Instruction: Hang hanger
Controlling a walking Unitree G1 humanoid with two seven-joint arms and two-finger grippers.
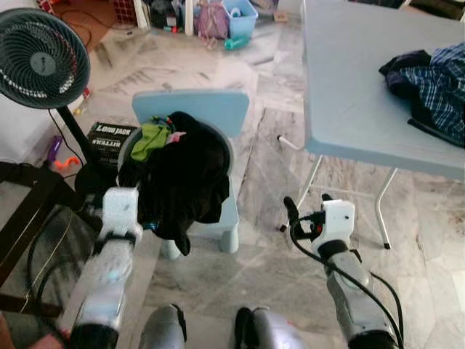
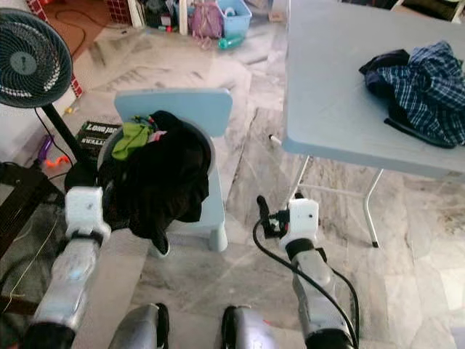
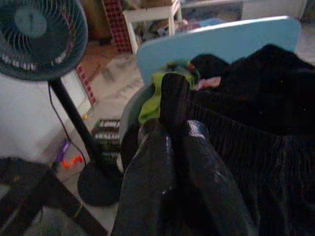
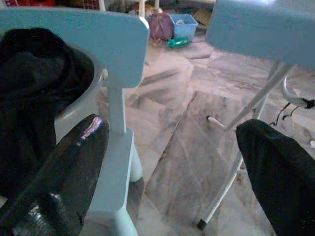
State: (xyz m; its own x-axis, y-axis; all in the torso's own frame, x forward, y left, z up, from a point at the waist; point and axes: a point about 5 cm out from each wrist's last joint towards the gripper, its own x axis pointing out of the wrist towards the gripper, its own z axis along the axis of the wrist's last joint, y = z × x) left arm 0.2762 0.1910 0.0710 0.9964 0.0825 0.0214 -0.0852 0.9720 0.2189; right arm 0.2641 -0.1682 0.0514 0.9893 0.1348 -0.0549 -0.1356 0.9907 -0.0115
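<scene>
Left gripper (image 3: 174,142) pinched onto black ribbed cloth (image 1: 185,174) heaped on the blue chair (image 1: 211,109), right gripper (image 4: 172,172) spread wide by the table (image 1: 349,87).

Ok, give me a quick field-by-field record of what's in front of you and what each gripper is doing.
left gripper: fingers closed together, at the black garment
right gripper: open, holding nothing, aimed past the chair toward the table leg
basin: grey, on the blue chair, heaped with clothes, black garment spilling over the front
green cloth: in the basin, left side
table: to the right, plaid shirt on it
fan: standing at left
hanger: none identifiable
</scene>
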